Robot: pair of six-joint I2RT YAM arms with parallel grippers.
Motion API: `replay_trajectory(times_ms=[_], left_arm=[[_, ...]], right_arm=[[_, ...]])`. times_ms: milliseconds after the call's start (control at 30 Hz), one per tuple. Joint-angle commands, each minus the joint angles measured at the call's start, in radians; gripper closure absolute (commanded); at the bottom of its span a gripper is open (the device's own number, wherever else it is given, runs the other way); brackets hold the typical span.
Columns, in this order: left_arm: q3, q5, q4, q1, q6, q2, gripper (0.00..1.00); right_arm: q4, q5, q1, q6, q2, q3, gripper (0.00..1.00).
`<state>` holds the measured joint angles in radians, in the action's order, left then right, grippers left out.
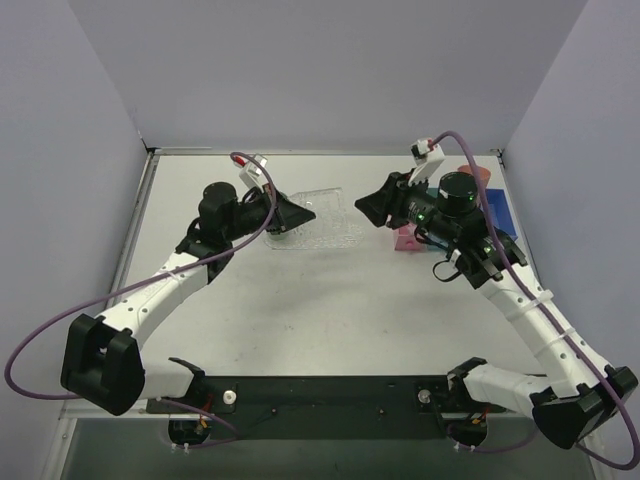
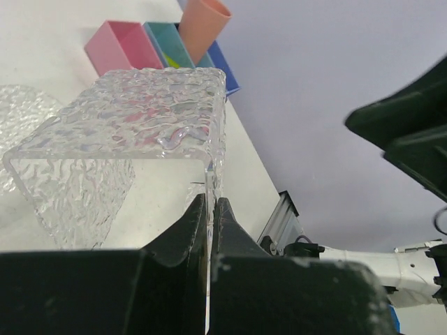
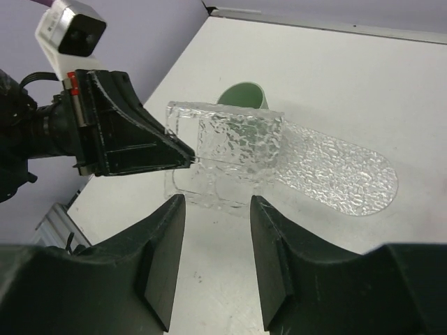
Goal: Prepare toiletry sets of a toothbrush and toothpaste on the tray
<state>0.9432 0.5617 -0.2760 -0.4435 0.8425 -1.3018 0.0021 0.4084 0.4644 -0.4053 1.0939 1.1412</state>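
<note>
Black fingers first: the left gripper (image 3: pixel 188 159) is clamped shut on a thin upright wall of a clear box (image 3: pixel 230 139), pinching just the edge of it. The right gripper (image 3: pixel 218 201) hangs just beside the box on the opposite side with its fingers spread and nothing between them.

The box overlaps, as I see it, with the tray (image 3: pixel 342 178), that see-through oblong with the bumpy surface, lying about midway across the table (image 1: pixel 330 310) toward its far edge. Can't tell if box and tray are one piece or two.

My guess on handling: this stuff is light and stiff but thin, and probably slick, so a pinch on one wall could let it swing or flex. A rim or wall near the middle seems a safer hold than a rounded end.

Just behind the tray is a green cup (image 3: pixel 244 94). Toward the far right corner sit a pink bin (image 2: pixel 115 43), a teal bin (image 2: pixel 164 45), a blue bin (image 2: pixel 223 70) and a salmon cup (image 2: pixel 206 24).

No toothbrush or toothpaste that I can make out anywhere, and the tray looks bare.
</note>
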Motion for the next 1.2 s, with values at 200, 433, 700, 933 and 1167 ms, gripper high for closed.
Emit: replay_trajectory(times_ms=[200,433,700,933,1167], left_arm=[[-0.006,-0.006,0.008,0.000,0.001,-0.013,1.00],[-0.030,0.001,-0.017,0.000,0.012,-0.008,1.00],[-0.034,0.009,-0.022,0.000,0.012,-0.008,1.00],[-0.035,0.012,-0.026,0.000,0.012,-0.010,1.00],[-0.038,0.012,-0.029,0.000,0.013,-0.008,1.00]], right_arm=[[-0.266,-0.267,0.246,0.088,0.178,0.186,0.65],[-0.267,-0.235,0.266,0.049,0.268,0.210,0.65],[-0.235,-0.214,0.266,0.022,0.340,0.224,0.64],[-0.194,-0.201,0.266,-0.013,0.382,0.219,0.65],[-0.165,-0.221,0.266,-0.029,0.403,0.201,0.69]])
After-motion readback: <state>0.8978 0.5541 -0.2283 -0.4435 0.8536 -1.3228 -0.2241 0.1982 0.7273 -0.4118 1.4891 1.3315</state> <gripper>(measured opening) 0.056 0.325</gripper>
